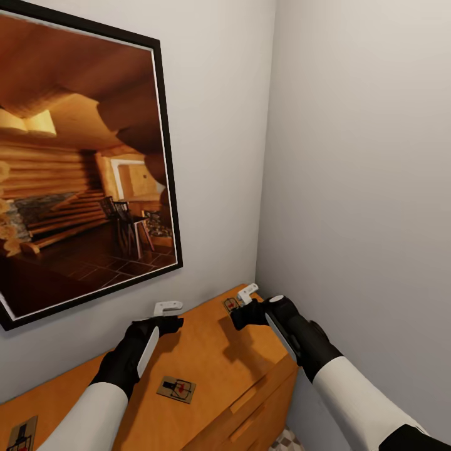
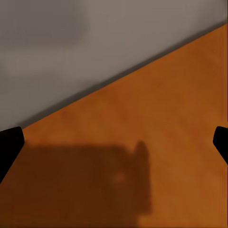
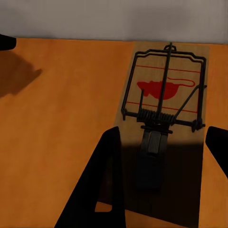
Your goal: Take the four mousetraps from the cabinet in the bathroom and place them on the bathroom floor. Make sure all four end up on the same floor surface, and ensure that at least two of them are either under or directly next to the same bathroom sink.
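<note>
Honey-orange wood makes up the flat top of the wide cabinet [image 1: 207, 357] with drawer fronts, which sits in a corner of plain pale grey walls below a large black-framed picture of a log-cabin interior [image 1: 81, 169]. Three small flat brown wooden mousetraps with dark metal springs lie on that top: one at the back corner [image 1: 232, 305], just beneath the right gripper [image 1: 249, 294]; one nearer the front edge [image 1: 176, 389]; and one at the far left [image 1: 20, 435], partly cut off by the frame. A fourth is not to be seen here. The right wrist view looks straight down on the back trap [image 3: 164, 118], its red mouse emblem plain, with the two dark fingers spread wide on either side of the board's near end and nothing between them yet. The left gripper [image 1: 168, 308] hovers over bare wood near the wall, its fingertips [image 2: 9, 142] far apart and empty. The step in hand appears to be picking up the back trap with the right arm. To do it well, lower until the fingertips straddle the board's long edges, stay clear of the raised spring bar, then close squarely and lift straight up, since a thin flat board can easily slip or tip. A sliver of cube-patterned tile floor [image 1: 285, 441] shows below the cabinet's front.
</note>
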{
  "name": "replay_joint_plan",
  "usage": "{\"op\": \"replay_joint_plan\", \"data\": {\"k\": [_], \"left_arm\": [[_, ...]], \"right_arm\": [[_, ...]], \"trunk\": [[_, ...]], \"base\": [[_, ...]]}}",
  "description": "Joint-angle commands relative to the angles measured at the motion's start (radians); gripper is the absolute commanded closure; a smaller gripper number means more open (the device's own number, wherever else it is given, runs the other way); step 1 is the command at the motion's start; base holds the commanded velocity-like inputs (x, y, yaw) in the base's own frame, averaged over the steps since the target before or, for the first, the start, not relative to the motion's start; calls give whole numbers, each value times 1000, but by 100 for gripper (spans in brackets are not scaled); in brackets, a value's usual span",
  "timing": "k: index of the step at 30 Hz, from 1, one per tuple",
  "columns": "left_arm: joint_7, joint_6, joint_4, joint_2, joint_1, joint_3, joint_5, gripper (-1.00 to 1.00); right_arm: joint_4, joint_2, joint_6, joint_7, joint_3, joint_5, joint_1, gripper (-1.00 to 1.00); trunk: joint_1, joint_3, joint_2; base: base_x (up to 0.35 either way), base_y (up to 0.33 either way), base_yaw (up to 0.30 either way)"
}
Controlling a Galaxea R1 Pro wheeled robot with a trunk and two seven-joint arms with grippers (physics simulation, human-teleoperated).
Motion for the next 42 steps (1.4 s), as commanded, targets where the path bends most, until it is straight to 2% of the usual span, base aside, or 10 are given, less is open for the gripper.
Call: {"op": "replay_joint_plan", "data": {"k": [1, 27, 31, 33, 35, 37, 42], "left_arm": [[1, 5, -1, -1, 0, 2, 1, -100], [0, 5, -4, 0, 0, 8, 5, -100], [0, 3, -5, 0, 0, 9, 42, -100], [0, 0, -4, 1, 0, 10, 89, -100], [0, -1, -4, 3, 0, 10, 117, -100], [3, -3, -5, 6, 0, 9, 162, -100], [4, -5, -4, 7, 0, 8, 191, -100]], "right_arm": [[-1, 0, 5, 1, 1, -2, 0, 100], [-1, 2, 3, 13, 8, 3, 0, 100], [0, 2, 4, 9, 8, 2, 0, 100], [1, 1, 4, 8, 8, 1, 0, 100], [1, 1, 4, 8, 8, 1, 0, 100], [1, 1, 4, 8, 8, 1, 0, 100], [1, 1, 4, 9, 8, 2, 0, 100]], "trunk": [[0, -1, -1], [0, -1, -1], [0, -1, -1], [0, -1, -1], [0, -1, -1], [0, -1, -1], [0, -1, -1]], "base": [[0, 0, 0], [0, 0, -3], [0, 0, -16], [0, 0, 2], [0, 0, 59], [0, 0, 181], [0, 0, 258]]}}
